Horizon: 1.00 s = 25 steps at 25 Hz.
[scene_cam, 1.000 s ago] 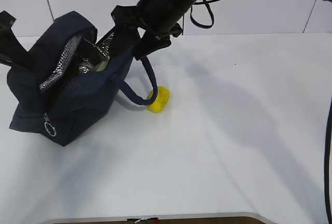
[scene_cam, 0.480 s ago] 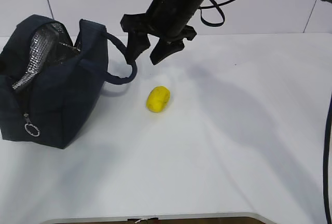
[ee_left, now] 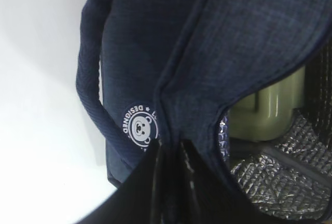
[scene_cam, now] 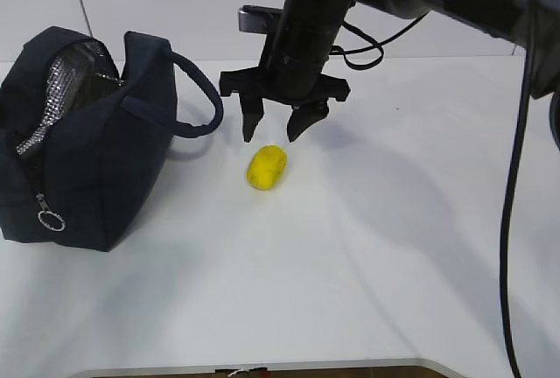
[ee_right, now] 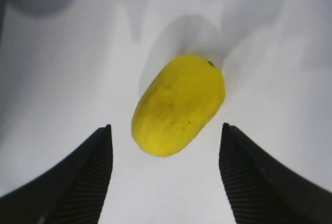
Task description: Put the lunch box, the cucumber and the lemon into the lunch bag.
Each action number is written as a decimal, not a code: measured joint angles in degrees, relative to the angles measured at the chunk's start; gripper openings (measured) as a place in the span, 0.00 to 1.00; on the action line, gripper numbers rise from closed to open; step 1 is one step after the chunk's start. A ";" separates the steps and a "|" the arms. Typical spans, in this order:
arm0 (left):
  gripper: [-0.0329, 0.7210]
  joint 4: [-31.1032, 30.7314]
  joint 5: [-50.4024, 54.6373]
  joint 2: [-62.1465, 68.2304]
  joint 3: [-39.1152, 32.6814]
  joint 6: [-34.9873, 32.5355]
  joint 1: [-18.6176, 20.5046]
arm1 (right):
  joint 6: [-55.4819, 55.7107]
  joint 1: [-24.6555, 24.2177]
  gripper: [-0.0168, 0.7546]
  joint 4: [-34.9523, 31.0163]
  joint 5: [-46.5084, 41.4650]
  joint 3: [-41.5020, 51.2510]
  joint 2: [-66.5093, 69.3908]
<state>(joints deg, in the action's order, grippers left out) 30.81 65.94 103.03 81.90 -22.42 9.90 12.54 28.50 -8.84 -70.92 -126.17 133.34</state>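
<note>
Right gripper (scene_cam: 278, 129) hangs spread wide just above the lemon (scene_cam: 267, 167) mid-frame – not touching it. Left gripper (ee_left: 171, 182) looks clamped on the lunch bag (scene_cam: 83, 142) rim at far left – lunch box (ee_left: 267, 107) sits inside.

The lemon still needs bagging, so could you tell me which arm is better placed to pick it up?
The right. Its open gripper hovers directly above the lemon, while the left gripper is pinching the bag rim.
</note>
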 joint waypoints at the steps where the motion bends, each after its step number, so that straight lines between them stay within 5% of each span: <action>1: 0.05 0.00 0.00 0.00 0.00 0.00 0.00 | 1.19 0.07 0.68 0.10 0.00 0.00 0.33; 25: 0.05 -0.12 0.00 0.00 0.00 0.00 0.00 | 7.74 0.07 0.68 1.91 4.52 0.00 6.80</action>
<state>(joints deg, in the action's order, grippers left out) 30.69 65.94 103.03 81.90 -22.42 9.90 20.28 28.58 -6.93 -66.40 -126.17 140.14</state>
